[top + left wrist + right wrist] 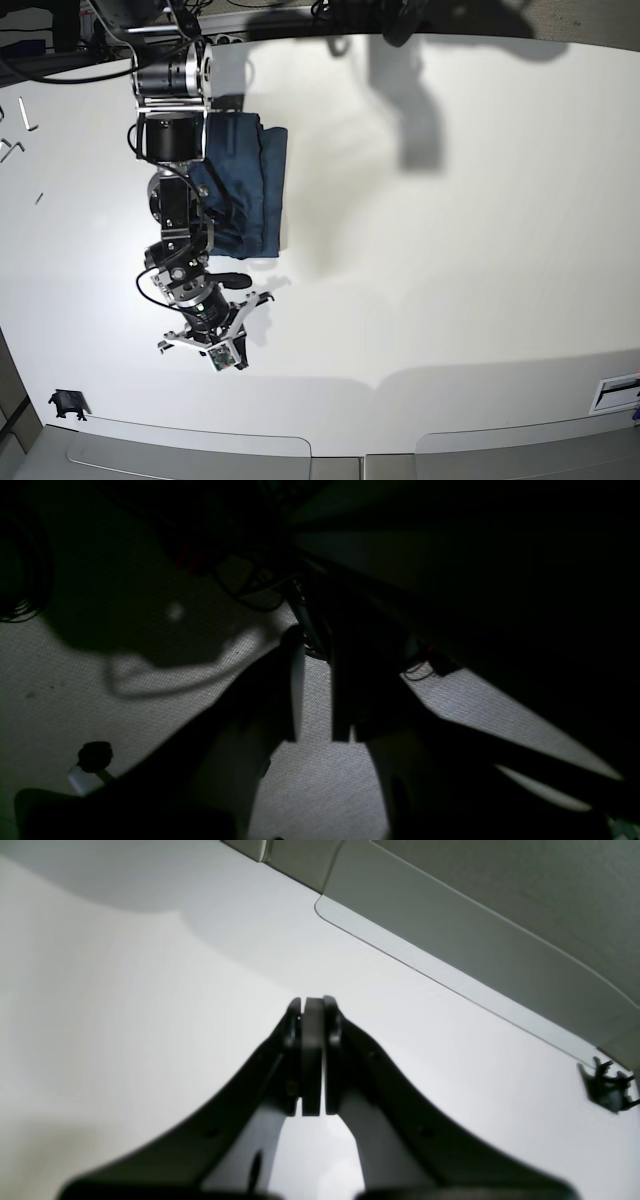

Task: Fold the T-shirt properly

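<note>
The counter [450, 250] was wide, white and bare on most sides. The shirt [245, 190] lay folded in a tall bundle near the far left edge, partly under the right arm. The right claw [236, 318] was clenched on nothing, just in front of it. The left claw [315, 700] looked part open, off over carpet.

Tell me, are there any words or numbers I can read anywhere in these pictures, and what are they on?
None can be read.
The T-shirt is plain dark blue; no print or label shows.
A small white sticker at the table's right edge has dark marks, too small to read.
The right gripper and its arm carry no lettering clear enough to read.
The left wrist view is too dark for any text.
</note>
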`<state>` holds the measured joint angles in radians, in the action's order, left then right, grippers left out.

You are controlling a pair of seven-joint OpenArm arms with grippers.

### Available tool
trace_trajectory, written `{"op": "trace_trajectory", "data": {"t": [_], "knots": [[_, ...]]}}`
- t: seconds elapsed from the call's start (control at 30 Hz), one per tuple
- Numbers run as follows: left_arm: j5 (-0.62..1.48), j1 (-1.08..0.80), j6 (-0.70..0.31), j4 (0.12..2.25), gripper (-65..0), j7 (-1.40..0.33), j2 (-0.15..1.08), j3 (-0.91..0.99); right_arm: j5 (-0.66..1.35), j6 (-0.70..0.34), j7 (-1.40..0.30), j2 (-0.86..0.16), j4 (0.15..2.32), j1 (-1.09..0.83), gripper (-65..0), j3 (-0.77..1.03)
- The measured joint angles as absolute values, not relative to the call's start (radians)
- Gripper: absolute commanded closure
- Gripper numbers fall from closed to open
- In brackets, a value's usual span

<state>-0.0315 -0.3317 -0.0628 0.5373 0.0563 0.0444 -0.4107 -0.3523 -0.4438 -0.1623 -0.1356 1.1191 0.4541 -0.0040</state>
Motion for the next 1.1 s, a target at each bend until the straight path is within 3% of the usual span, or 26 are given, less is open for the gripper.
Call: {"op": "trace_trajectory", "data": {"t": [0.13,0.33,0.63,1.1], "knots": [[-0.031,-0.332,-0.063,0.537,-8.1,0.056,0.044,-0.411,-0.375,-0.437,-0.157,-0.136,1.119,0.454,0.0,-0.004],[-0.031,-0.332,-0.063,0.537,-8.1,0.056,0.044,-0.411,-0.392,-0.279,-0.165,-0.136,1.119,0.454,0.0,-0.004],[-0.031,-0.332,-0.063,0.537,-8.1,0.056,0.044,-0.411,-0.475,-0.261,-0.165,-0.136,1.119,0.454,0.0,-0.004],[-0.031,-0.332,-0.063,0.537,-8.1,0.056,0.044,-0.411,-0.55,-0.028,-0.238,-0.133,1.119,0.454,0.0,-0.005]]}}
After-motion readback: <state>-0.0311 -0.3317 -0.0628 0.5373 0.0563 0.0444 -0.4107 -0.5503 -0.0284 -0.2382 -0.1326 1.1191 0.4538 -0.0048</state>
